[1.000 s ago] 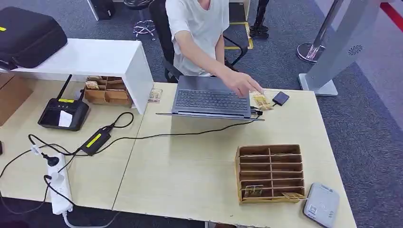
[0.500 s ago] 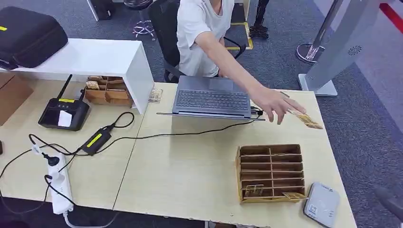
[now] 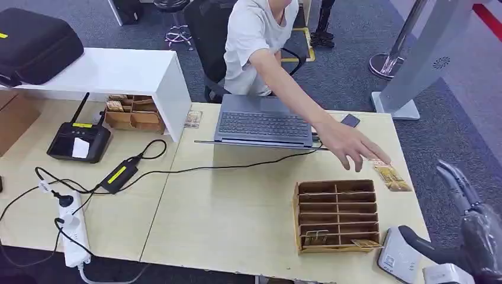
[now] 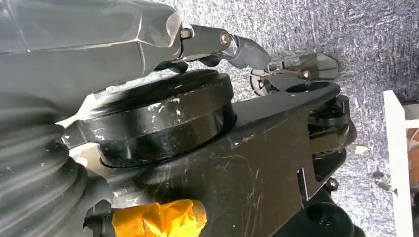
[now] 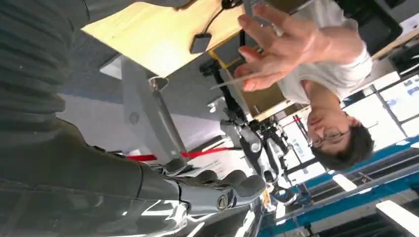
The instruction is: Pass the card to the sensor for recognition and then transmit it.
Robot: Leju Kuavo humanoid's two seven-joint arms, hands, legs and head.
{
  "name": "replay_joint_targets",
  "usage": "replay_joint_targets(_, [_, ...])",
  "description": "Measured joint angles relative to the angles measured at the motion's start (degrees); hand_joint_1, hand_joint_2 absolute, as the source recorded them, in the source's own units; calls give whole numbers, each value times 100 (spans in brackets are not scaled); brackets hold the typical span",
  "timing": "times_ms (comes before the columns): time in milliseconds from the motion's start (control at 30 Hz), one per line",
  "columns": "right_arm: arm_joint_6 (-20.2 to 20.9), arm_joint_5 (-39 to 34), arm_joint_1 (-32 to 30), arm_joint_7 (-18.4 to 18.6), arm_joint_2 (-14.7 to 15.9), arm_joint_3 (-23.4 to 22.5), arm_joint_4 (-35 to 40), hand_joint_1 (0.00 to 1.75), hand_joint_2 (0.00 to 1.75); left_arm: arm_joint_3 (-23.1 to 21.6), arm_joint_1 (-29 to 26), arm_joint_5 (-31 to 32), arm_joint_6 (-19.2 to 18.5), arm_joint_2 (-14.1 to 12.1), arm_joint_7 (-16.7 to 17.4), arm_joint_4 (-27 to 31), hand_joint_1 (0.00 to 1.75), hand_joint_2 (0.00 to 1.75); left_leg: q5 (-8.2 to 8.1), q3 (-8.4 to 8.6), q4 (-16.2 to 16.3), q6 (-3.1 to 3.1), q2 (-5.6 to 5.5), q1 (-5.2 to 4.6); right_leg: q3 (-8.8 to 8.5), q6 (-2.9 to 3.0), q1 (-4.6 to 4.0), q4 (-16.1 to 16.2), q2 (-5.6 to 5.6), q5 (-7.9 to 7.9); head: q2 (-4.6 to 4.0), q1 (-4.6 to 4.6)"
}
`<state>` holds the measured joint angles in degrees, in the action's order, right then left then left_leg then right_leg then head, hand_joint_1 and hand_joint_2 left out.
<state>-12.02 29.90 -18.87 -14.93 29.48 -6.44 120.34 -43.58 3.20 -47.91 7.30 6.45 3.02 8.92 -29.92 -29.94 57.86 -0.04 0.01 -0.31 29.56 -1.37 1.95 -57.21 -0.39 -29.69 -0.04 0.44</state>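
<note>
Lower right of frame: a person's arm [image 3: 308, 109] spans the table's [image 3: 237, 207] right end; organizer [image 3: 336, 216] and sensor [image 3: 401, 255] crowd the corner.

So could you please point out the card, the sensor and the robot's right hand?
card [image 3: 393, 176]: head view, middle of its face.
sensor [image 3: 393, 258]: head view, bare grey top.
right hand [image 3: 473, 213]: head view, middle of the hand.
</note>
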Motion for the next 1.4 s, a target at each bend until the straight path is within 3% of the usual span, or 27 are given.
replay_joint_targets(33, [-4,74,210,24,15,327,-209,0,175,-53,-1,13,0,-2,-13,0,0,175,0,1,0,0,-4,0,0,0,0,0,-6,0,0,0])
replay_joint_targets(233, [-22,90,391,33,22,603,-411,0,175,-112,-1,28,13,-13,-46,0,0,175,0,0,1,0,-5,0,0,0,0,0,-7,0,0,0])
replay_joint_targets(333, [-142,87,409,77,42,692,-459,0,175,-239,-14,317,348,-9,-486,0,0,175,0,-1,1,0,-4,0,1,0,0,0,-7,0,0,4])
replay_joint_targets(400, [-208,92,432,96,44,745,-494,0,175,-370,-11,402,330,-9,-792,0,0,175,0,-3,1,0,-5,1,1,0,0,0,-7,0,0,4])
replay_joint_targets(433, [-219,103,468,94,42,784,-522,0,175,-413,-4,398,260,-11,-802,0,0,0,0,-3,1,0,-3,0,2,0,0,0,-4,0,0,2])
replay_joint_targets(467, [-223,111,507,92,42,828,-562,0,175,-440,-5,389,185,-9,-800,0,0,0,0,-2,1,0,-2,0,2,0,0,0,-1,0,0,2])
replay_joint_targets(500, [-223,126,550,83,33,869,-603,0,175,-450,-2,352,119,-7,-785,0,0,175,0,-2,1,0,-1,1,2,0,-1,0,-1,0,0,2])
replay_joint_targets(733, [-282,194,881,-13,-83,1145,-916,2,175,-450,16,168,-186,-20,-780,-2,0,175,1,0,1,0,-8,0,0,0,0,-2,-7,0,0,0])
replay_joint_targets(767, [-291,197,912,-26,-101,1169,-948,175,175,-450,18,162,-201,-24,-780,-4,0,175,1,0,1,0,-8,1,0,0,1,-2,-6,0,0,2])
replay_joint_targets(1400, [-299,243,1077,-243,-415,1355,-1228,175,175,-450,21,13,-413,-39,-927,-68,0,175,1,-2,2,1,-14,0,1,0,8,-2,-9,0,0,0])
